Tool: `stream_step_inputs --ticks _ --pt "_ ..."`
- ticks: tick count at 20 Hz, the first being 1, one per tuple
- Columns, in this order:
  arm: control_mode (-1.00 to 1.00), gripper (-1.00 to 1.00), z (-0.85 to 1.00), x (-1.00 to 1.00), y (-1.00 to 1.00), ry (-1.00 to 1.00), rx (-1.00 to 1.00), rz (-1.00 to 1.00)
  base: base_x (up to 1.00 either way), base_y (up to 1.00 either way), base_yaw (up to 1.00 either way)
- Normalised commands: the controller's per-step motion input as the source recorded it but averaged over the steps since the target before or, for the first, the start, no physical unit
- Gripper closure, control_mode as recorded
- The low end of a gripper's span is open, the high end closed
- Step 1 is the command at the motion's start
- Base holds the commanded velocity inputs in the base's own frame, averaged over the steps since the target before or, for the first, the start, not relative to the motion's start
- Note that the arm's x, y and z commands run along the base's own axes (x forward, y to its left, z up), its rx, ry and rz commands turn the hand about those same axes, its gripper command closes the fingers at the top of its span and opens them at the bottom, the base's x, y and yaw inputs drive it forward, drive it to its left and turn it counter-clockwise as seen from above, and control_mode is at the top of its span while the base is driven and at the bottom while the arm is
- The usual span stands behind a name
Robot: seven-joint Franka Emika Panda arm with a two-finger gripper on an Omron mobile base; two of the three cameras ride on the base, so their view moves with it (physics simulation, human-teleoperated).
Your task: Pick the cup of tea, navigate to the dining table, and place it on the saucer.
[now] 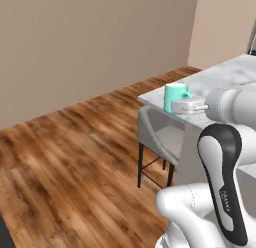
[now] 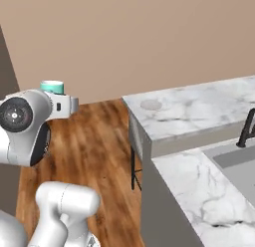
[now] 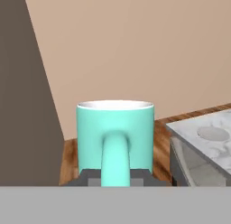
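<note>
My gripper is shut on the cup of tea, a teal mug with a white inner rim. Its handle faces the hand camera, and the liquid is hidden below the rim. The cup hangs in the air in the gripper, just off the corner of the dining table. From the right base view only the top of the cup shows above the hand. The saucer, a flat light-grey disc, lies near the table's left corner, to the right of the cup. It also shows as the saucer on the marble.
A grey upholstered chair is tucked under the table's near corner. A marble counter with a sink and a dark faucet lies on the right. Wooden floor stretches left to a beige wall. A dark panel stands at the left.
</note>
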Motion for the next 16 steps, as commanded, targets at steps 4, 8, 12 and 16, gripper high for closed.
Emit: stream_step_inputs --ticks 4,8,12,16 --pt "1.0 1.0 0.0 0.0 0.0 0.0 0.0 0.0 1.0 0.0 0.18" --pt "1.0 1.0 0.0 0.0 0.0 0.0 0.0 0.0 1.0 0.18 -0.05" --pt "1.0 1.0 0.0 0.0 0.0 0.0 0.0 0.0 1.0 0.55 -0.14" --pt "1.0 1.0 0.0 0.0 0.0 0.0 0.0 0.0 1.0 0.72 -0.42"
